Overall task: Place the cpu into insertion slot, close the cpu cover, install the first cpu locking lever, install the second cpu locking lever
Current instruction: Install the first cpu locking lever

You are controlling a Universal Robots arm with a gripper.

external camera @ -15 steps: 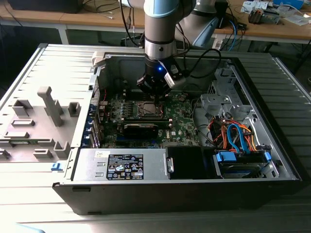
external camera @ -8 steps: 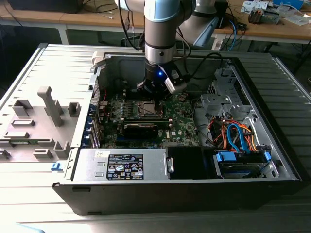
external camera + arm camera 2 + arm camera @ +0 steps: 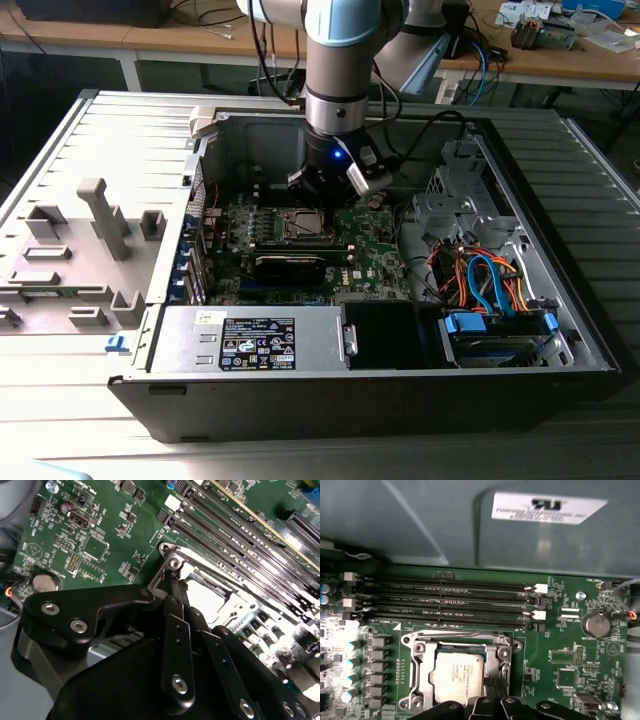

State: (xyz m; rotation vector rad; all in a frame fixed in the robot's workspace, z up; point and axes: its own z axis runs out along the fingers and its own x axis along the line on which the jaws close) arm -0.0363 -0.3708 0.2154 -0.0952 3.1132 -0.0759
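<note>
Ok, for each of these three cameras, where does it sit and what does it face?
Exterior view: off the arm, above the open computer case, facing down; the arm and gripper show.
First wrist view: on the arm, facing the cpu under the cpu cover; gripper at the edge.
Second wrist view: on the arm, close behind the gripper.
Both wrist views share the coin battery.

Cluttered wooden desks (image 3: 560,60) stand behind a grey slatted table (image 3: 60,400).

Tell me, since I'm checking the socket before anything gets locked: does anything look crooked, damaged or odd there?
Nothing stands out. In the first wrist view the cpu lies flat and square in the insertion slot, with the cpu cover down around it. The gripper sits at the socket's edge.
</note>
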